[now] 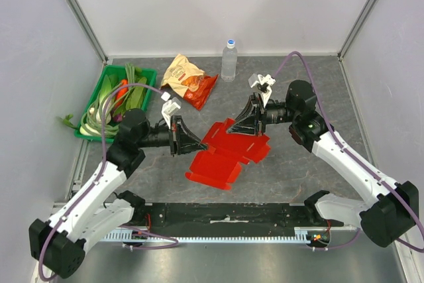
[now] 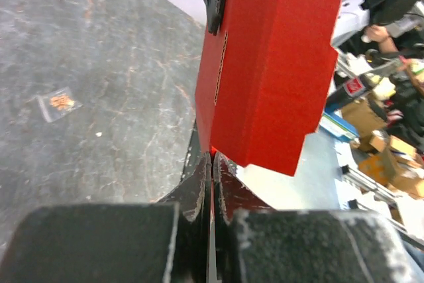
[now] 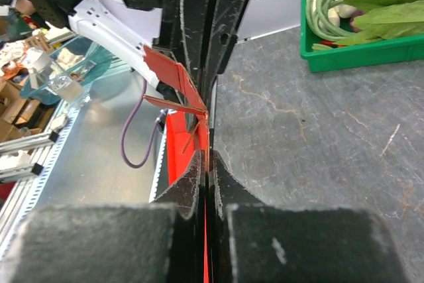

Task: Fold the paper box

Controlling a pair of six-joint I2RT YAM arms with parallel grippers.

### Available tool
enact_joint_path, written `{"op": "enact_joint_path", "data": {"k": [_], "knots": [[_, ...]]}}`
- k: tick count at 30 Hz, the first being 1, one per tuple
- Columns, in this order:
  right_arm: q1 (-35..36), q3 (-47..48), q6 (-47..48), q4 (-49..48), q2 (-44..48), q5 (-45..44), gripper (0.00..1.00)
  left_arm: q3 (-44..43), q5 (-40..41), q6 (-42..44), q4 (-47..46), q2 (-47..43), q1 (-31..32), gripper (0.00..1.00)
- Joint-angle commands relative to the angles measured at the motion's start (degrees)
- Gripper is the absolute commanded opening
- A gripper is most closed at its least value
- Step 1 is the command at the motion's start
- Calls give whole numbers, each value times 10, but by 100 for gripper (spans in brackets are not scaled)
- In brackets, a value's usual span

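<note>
The paper box (image 1: pixel 228 152) is a bright red, creased cardboard sheet with flaps, held up off the grey table between my two arms. My left gripper (image 1: pixel 197 144) is shut on its left edge. In the left wrist view the fingertips (image 2: pixel 202 177) pinch the thin red edge and the box (image 2: pixel 271 77) shows its broad panels ahead of them. My right gripper (image 1: pixel 240 128) is shut on the back edge. In the right wrist view a red sliver runs between its closed jaws, and the box's flaps (image 3: pixel 177 84) spread out beyond its tips (image 3: pixel 207 158).
A green tray (image 1: pixel 105 72) of leafy vegetables stands at the back left. An orange-and-red snack bag (image 1: pixel 189 79) and a water bottle (image 1: pixel 229 59) are at the back. A small clear packet (image 2: pixel 58 102) lies on the table.
</note>
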State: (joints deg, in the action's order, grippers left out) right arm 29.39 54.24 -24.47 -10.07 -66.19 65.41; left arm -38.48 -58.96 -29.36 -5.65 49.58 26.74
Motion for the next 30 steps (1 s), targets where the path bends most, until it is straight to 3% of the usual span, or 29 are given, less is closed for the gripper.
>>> {"op": "enact_joint_path", "data": {"k": [1,4,7,11,13,16,20,30], "knots": [[8,18,64,70,-7,-36,0,-27,141,88,98,-40,3,12],[9,30,114,146,-11,-70,0,-24,225,112,163,-75,3,52],[15,34,155,204,-25,-115,0,7,316,117,178,-130,3,66],[48,44,195,287,-64,-227,0,72,415,65,133,-231,3,68],[79,58,211,304,-96,-300,0,98,435,26,74,-237,3,70],[121,87,236,331,-144,-350,0,112,431,3,37,-189,4,65],[134,122,279,335,-198,-368,0,136,428,-14,-29,-123,23,64],[139,179,376,359,-268,-360,0,109,494,64,-14,-71,97,54]]}}
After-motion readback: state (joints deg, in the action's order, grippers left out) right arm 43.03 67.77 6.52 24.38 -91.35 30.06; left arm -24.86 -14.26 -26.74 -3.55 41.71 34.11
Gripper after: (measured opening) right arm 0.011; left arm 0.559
